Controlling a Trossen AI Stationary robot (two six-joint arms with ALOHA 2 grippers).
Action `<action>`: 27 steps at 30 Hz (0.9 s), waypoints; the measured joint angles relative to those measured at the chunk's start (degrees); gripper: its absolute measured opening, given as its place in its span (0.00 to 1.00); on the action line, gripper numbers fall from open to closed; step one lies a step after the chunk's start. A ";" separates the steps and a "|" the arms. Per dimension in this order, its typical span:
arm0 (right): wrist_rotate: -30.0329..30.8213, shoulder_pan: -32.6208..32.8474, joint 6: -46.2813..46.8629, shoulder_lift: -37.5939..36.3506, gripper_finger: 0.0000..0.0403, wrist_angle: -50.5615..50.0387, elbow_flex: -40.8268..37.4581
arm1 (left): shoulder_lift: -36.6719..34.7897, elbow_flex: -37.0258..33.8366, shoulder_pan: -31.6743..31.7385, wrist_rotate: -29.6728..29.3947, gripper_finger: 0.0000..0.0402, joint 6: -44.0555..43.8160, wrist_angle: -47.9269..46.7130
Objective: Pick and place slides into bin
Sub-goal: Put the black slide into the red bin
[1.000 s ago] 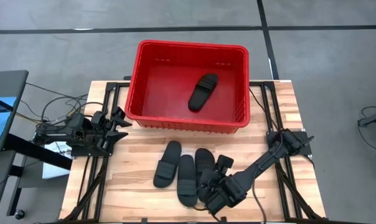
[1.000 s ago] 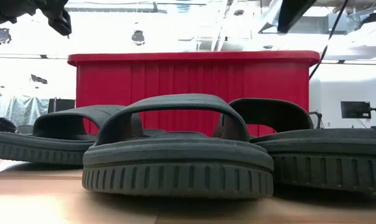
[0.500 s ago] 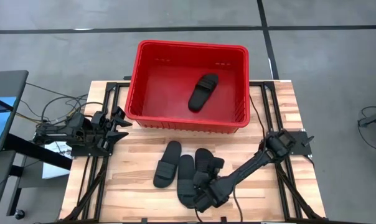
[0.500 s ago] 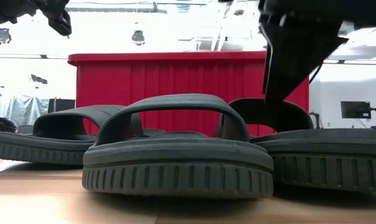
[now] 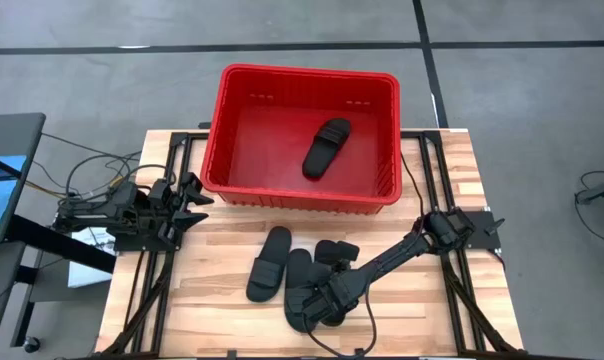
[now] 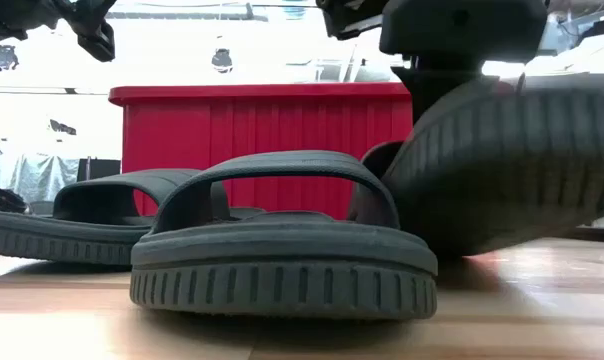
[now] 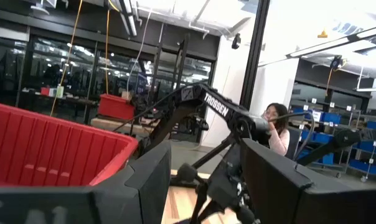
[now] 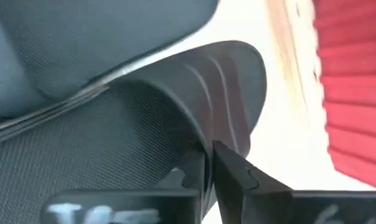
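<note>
The red bin (image 5: 300,190) stands at the table's far middle with one black slide (image 5: 326,147) lying flat on its floor. Three more slides are near the front edge: the left one (image 5: 269,263) and the middle one (image 5: 300,285) rest on their soles. The right one (image 5: 334,253) is tipped up, its ribbed sole (image 6: 502,165) facing the near edge. My right gripper (image 5: 327,292) is shut on that slide. My left gripper (image 5: 194,193) waits open above the table's left edge, left of the bin, with nothing between its fingers. My right gripper pinches the right slide's ribbed strap (image 8: 228,124) between its two fingers, at the strap's edge. The fingers (image 8: 231,171) come down from above. The slide sits tilted in the hold, its near end raised and its far end low by the table.
Bare wood lies between the bin's near wall (image 6: 282,150) and the slides, and on both sides of them. The arms' black frames (image 5: 152,280) run along the table's left and right edges. A person (image 7: 276,124) sits in the room beyond the table.
My right gripper has moved toward the table's left edge and down onto the right slide and has taken hold of its strap. That slide lay flat before; now its near end is tipped up, sole toward the near edge. The other slides have stayed put.
</note>
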 joint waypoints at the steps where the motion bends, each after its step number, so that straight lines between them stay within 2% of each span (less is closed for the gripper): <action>1: -0.23 0.09 1.09 -0.50 0.02 -0.92 -0.02 | -0.01 0.00 0.00 0.00 0.46 0.00 -0.42; 14: 0.91 4.20 9.77 -11.49 0.01 -4.37 -0.02 | 0.01 -0.02 -0.01 0.00 0.46 0.00 -0.24; 17: 3.86 5.47 11.67 -14.10 0.00 -4.30 -0.02 | 0.01 -0.02 0.00 0.00 0.46 0.00 -0.24; 22: 12.77 6.46 12.29 -17.56 0.00 -4.62 1.89 | 0.01 -0.02 -0.01 0.00 0.46 0.00 -0.24; 27: 20.54 4.52 6.90 -18.88 0.00 -5.85 6.32 | 0.01 -0.02 0.00 0.00 0.46 -0.02 -0.22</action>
